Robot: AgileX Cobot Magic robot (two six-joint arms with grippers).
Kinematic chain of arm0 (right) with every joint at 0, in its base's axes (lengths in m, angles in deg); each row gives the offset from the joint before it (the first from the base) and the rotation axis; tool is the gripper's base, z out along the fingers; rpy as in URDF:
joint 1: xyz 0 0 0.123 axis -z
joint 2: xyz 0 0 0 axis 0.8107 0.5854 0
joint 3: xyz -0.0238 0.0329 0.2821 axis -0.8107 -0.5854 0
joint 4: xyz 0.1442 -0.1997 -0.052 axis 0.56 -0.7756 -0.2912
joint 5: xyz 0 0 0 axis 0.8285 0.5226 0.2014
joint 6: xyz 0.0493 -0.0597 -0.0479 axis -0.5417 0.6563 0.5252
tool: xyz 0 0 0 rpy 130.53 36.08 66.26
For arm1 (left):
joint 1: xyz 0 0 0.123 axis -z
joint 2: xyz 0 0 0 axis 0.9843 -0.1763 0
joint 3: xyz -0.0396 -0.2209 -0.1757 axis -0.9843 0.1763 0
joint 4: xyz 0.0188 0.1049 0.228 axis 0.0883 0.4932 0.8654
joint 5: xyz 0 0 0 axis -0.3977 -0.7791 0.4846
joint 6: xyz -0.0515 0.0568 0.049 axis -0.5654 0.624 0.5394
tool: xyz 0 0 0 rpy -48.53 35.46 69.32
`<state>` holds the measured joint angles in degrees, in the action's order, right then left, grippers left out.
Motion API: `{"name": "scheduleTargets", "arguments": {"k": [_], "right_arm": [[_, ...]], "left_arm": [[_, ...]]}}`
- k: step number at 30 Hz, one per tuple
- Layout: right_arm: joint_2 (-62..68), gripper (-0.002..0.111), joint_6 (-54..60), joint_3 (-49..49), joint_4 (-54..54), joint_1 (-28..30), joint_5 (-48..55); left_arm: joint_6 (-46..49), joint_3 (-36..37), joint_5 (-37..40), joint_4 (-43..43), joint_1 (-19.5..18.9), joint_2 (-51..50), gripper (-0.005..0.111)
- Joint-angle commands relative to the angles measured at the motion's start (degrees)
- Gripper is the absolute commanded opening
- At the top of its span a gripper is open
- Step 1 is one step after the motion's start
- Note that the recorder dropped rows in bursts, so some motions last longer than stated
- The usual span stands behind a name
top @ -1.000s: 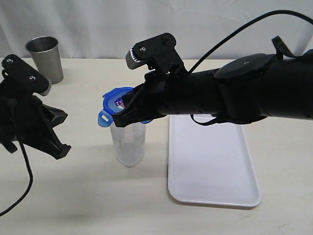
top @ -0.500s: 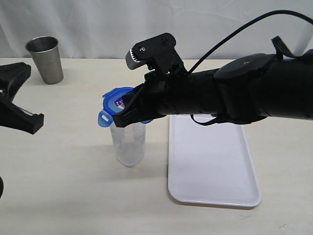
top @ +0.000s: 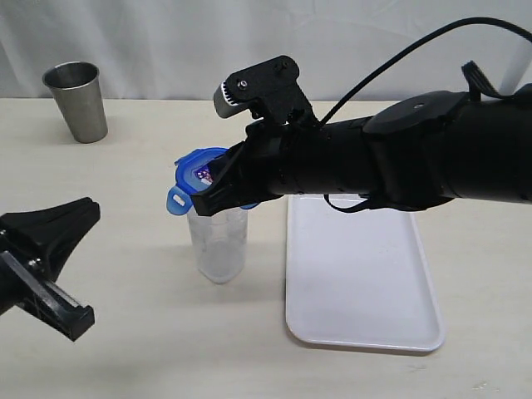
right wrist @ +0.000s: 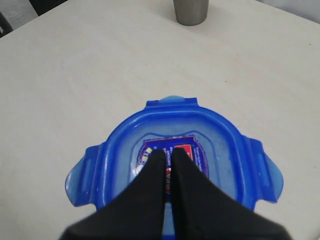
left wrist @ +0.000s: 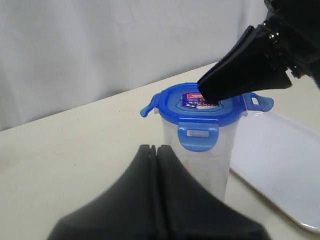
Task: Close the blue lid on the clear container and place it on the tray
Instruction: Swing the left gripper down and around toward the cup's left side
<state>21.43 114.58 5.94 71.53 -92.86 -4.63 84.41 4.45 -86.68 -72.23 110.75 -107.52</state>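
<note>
The clear container stands upright on the table just left of the white tray. The blue lid sits on its rim, sticker face up. In the right wrist view two side tabs stick outward; in the left wrist view one tab hangs down. My right gripper is shut, with its tips resting on the sticker in the middle of the lid. My left gripper is shut on nothing, well above the table at the front left, apart from the container and pointing toward it.
A steel cup stands at the back left, away from both arms. The tray lies flat beside the container with nothing on it. The right arm spans over the tray's far end.
The left arm has moved a short way and slightly up, staying at the front left. The right gripper, lid and container have not moved.
</note>
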Motion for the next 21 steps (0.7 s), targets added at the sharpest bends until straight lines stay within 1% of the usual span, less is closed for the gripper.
{"name": "scheduleTargets", "arguments": {"k": [1,4,8,10,12,14,15,17,20,21], "right_arm": [[0.7,0.004,0.6,-0.4,-1.1,0.0,-0.6],[0.7,0.004,0.6,-0.4,-1.1,0.0,-0.6],[0.7,0.004,0.6,-0.4,-1.1,0.0,-0.6],[0.7,0.004,0.6,-0.4,-1.1,0.0,-0.2],[0.7,0.004,0.6,-0.4,-1.1,0.0,0.5],[0.7,0.004,0.6,-0.4,-1.1,0.0,1.5],[0.7,0.004,0.6,-0.4,-1.1,0.0,2.0],[0.7,0.004,0.6,-0.4,-1.1,0.0,2.0],[0.7,0.004,0.6,-0.4,-1.1,0.0,2.0],[0.7,0.004,0.6,-0.4,-1.1,0.0,2.0]], "left_arm": [[-2.8,0.3,-12.1,1.9,0.4,-13.6,0.000],[-3.3,0.3,-18.4,3.7,0.4,-21.2,0.000],[-2.8,0.3,-23.7,4.2,0.4,-29.5,0.000],[-2.8,-1.6,-24.3,4.4,0.4,-33.8,0.000],[-2.8,-4.1,-23.2,6.1,0.4,-37.5,0.006],[-3.4,-6.3,-23.2,7.9,0.4,-40.3,0.016],[-3.6,-7.1,-23.2,8.9,0.4,-41.2,0.024],[-2.8,-8.2,-22.8,9.8,0.4,-41.7,0.044],[0.1,-8.2,-22.0,6.8,0.4,-41.7,0.076],[0.1,-8.2,-22.4,6.5,0.4,-41.7,0.084]]}}
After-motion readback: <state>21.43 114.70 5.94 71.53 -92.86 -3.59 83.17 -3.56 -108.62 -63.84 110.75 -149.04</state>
